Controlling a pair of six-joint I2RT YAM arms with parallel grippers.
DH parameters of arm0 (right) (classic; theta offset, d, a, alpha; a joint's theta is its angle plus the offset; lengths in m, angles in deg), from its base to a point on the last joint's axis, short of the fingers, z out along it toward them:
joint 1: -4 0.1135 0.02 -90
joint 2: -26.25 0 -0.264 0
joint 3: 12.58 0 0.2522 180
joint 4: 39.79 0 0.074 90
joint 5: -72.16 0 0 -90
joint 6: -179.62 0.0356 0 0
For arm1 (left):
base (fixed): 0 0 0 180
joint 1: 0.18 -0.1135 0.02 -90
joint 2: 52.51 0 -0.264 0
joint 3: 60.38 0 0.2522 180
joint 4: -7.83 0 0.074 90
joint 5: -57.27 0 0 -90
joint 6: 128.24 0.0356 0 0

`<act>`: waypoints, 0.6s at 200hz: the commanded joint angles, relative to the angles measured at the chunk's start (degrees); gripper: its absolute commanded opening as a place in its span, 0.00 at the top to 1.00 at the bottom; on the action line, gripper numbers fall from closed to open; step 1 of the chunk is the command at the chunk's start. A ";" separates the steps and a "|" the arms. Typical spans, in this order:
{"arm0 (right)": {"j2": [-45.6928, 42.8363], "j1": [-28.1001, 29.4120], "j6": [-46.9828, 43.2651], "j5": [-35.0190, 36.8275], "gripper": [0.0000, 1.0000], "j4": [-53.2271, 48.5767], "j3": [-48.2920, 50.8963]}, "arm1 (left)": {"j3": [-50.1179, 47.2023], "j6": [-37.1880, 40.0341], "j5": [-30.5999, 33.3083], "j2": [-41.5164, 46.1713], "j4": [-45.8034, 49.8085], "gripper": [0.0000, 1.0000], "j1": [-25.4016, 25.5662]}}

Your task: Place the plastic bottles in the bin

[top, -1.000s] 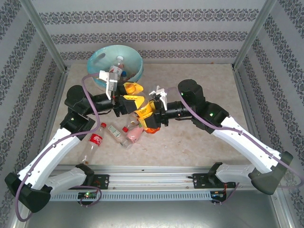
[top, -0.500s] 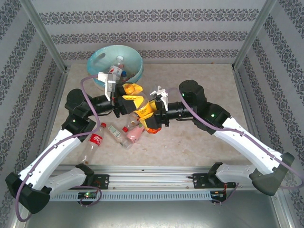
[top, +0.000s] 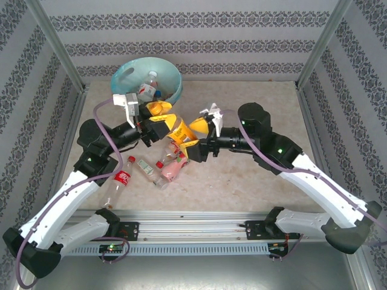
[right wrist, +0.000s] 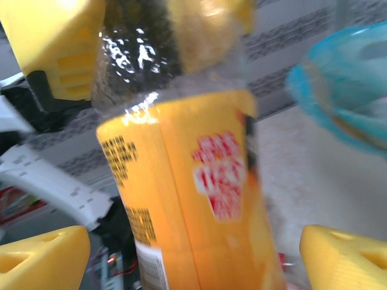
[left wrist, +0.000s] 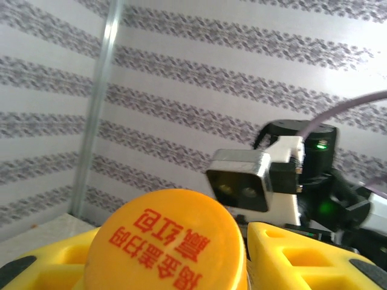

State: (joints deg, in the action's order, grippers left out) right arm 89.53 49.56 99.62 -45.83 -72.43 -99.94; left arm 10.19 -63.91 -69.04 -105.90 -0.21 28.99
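Handover, by my judgement. From above, left pincer [top: 160, 119] grips the orange-labelled bottle [top: 180, 132] at its cap end. Right pincer [top: 195, 142] stands open around its body, near the bin [top: 175, 75] at the table's [top: 254, 175] far-left corner. Right should back clear before left swings binward.

Left wrist: orange cap [left wrist: 166, 241] clamped, red Chinese characters upside down.

Right wrist: yellow fingers [right wrist: 42, 257] apart from the bottle; label print blurred.
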 commanded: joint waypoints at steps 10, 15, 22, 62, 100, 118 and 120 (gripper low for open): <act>-7.97 0.49 1.87 23.60 0.10 4.36 3.38 | 3.81 7.61 14.87 1.77 6.21 0.85 0.19; -9.41 0.55 1.88 25.80 0.09 5.31 4.24 | 4.50 8.70 16.95 1.67 7.21 0.86 0.19; -11.31 0.50 1.81 28.67 0.10 6.38 5.37 | 5.52 10.35 19.98 1.45 8.45 0.86 0.19; -16.50 0.49 -0.75 36.73 0.12 5.66 6.59 | 13.45 20.62 38.67 -3.01 11.69 0.88 0.10; -16.44 0.56 -1.12 35.91 0.12 3.97 6.22 | 24.73 32.40 47.89 -14.47 14.03 0.88 -0.96; -16.44 0.50 -0.07 35.34 0.12 4.20 7.22 | 30.00 33.54 48.71 -20.93 18.37 0.88 -2.42; -16.49 0.56 0.00 35.30 0.12 4.20 7.31 | 30.37 33.59 48.71 -21.44 18.72 0.88 -2.62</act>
State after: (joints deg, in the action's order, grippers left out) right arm 73.27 49.65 99.56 -12.00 -68.30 -93.69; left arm 35.29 -37.49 -26.25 -120.65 12.03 28.16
